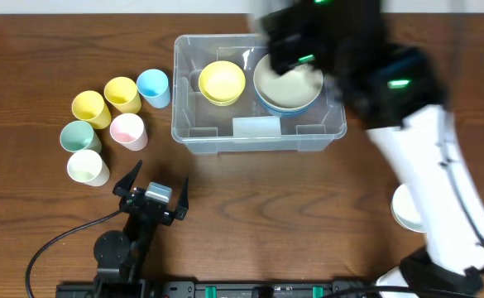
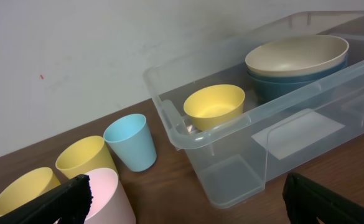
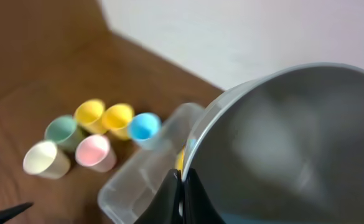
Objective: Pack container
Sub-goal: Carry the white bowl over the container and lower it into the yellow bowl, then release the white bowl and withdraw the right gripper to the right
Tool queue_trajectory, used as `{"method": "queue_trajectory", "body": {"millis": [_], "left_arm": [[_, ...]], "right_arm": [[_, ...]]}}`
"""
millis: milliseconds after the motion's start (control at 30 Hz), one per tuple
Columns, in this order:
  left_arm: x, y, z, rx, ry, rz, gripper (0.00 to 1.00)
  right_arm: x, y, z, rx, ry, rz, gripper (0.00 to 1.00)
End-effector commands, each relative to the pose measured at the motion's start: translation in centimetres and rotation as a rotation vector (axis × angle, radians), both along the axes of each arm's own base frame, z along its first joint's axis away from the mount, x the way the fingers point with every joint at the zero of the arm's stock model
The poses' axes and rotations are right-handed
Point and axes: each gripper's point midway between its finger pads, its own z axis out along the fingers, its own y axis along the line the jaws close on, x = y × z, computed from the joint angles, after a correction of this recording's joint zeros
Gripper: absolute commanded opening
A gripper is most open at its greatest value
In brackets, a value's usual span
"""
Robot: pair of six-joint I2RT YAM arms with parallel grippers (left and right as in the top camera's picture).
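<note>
Nearest me, my left gripper (image 1: 161, 174) hung well above the table (image 1: 308, 223), fingers spread as wide as they go, holding nothing. It was pointed at the cups and waiting its turn.

Just beyond it stood six cups in a loose cluster, all upright and all outside the box: the white cup (image 1: 88, 166), the green cup (image 1: 79, 136), the pink cup (image 1: 128, 130), two yellow cups (image 1: 90, 108) and, closest to the box, the blue cup (image 1: 153, 87).

Next came the container (image 1: 225, 142), mid-table and right of the cups. The yellow bowl (image 1: 222, 81) sat in its left half. In the right half, the cream bowl (image 1: 289, 84) sat nested in the blue bowl (image 2: 281, 84).

Over the far right of the box was my right gripper (image 3: 183, 190), fingers pinched tight on another bowl's rim. I judged this the carrying step, with that bowl in the air and not yet set down.

The next move called for lowering the bowl and opening those fingers, then lifting straight up so the rim didn't snag and tip the stack. After that came the cups, and the blue one looked the easy first pick for the left.

Off to my right, a pale round thing (image 1: 405, 207) showed beside my arm. I couldn't tell what it was.
</note>
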Motion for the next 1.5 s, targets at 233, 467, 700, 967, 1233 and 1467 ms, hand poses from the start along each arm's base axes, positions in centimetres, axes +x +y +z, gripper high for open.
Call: {"method": "queue_trajectory", "body": {"millis": [233,467,700,967,1233,1467], "left_arm": [[0.0,0.0,-1.6,-0.007,0.048,-0.004,0.98],[0.0,0.0,-1.6,-0.007,0.048,-0.004,0.98],[0.0,0.0,-1.6,-0.007,0.048,-0.004,0.98],[0.0,0.0,-1.6,-0.007,0.048,-0.004,0.98],[0.0,0.0,-1.6,-0.007,0.048,-0.004,0.98],[0.0,0.0,-1.6,-0.007,0.048,-0.004,0.98]], "right_arm": [[3.3,9.5,-17.1,-0.355,0.067,0.041,0.01],[5.5,10.2,-23.1,-0.411,0.107,0.037,0.01],[8.0,9.6,-24.9,-0.410,0.091,0.014,0.01],[9.6,9.0,-26.9,-0.394,0.108,0.005,0.01],[9.8,10.0,-27.3,-0.357,0.105,0.029,0.01],[9.3,9.9,-27.8,-0.371,0.129,0.036,0.21]]}}
